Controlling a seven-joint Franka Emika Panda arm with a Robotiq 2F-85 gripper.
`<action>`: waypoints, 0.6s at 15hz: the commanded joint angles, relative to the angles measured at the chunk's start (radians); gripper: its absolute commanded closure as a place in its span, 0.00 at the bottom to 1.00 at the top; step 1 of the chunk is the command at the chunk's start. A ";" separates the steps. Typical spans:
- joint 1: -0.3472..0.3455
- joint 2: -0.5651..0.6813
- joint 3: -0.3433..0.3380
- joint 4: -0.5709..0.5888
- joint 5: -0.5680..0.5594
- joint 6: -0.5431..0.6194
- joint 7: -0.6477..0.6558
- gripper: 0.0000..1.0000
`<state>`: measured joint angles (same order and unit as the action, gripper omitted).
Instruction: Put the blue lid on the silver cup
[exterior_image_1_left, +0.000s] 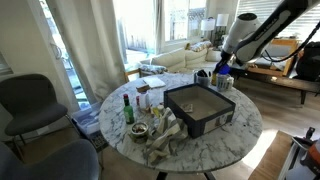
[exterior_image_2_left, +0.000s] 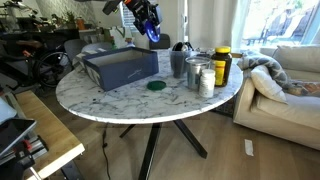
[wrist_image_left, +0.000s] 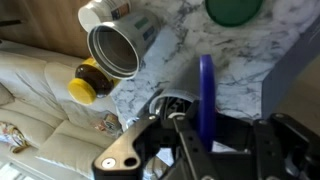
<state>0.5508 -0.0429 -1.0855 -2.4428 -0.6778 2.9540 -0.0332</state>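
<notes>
My gripper (wrist_image_left: 198, 128) is shut on the blue lid (wrist_image_left: 205, 90) and holds it on edge above the table, as both exterior views show (exterior_image_1_left: 221, 70) (exterior_image_2_left: 149, 30). The silver cup (wrist_image_left: 113, 50) stands upright with its mouth open, up and to the left of the lid in the wrist view. It also shows in both exterior views (exterior_image_2_left: 195, 72) (exterior_image_1_left: 226, 84), below and apart from the gripper. A second, darker cup (wrist_image_left: 172, 106) stands to one side of the gripper.
A dark blue tray (exterior_image_2_left: 120, 68) (exterior_image_1_left: 198, 105) fills the table's middle. A green lid (exterior_image_2_left: 156, 86) (wrist_image_left: 233, 10) lies flat on the marble. A yellow-lidded jar (exterior_image_2_left: 222, 65) and a white container (exterior_image_2_left: 206, 80) stand by the silver cup. A green bottle (exterior_image_1_left: 127, 108) stands far off.
</notes>
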 joint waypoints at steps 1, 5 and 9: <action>-0.244 0.018 0.237 -0.006 0.059 0.014 -0.041 1.00; -0.348 0.017 0.353 0.001 0.098 0.006 -0.078 1.00; -0.323 -0.040 0.231 -0.004 0.205 0.046 -0.286 1.00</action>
<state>0.2508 -0.0397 -0.8034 -2.4336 -0.5533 2.9630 -0.1774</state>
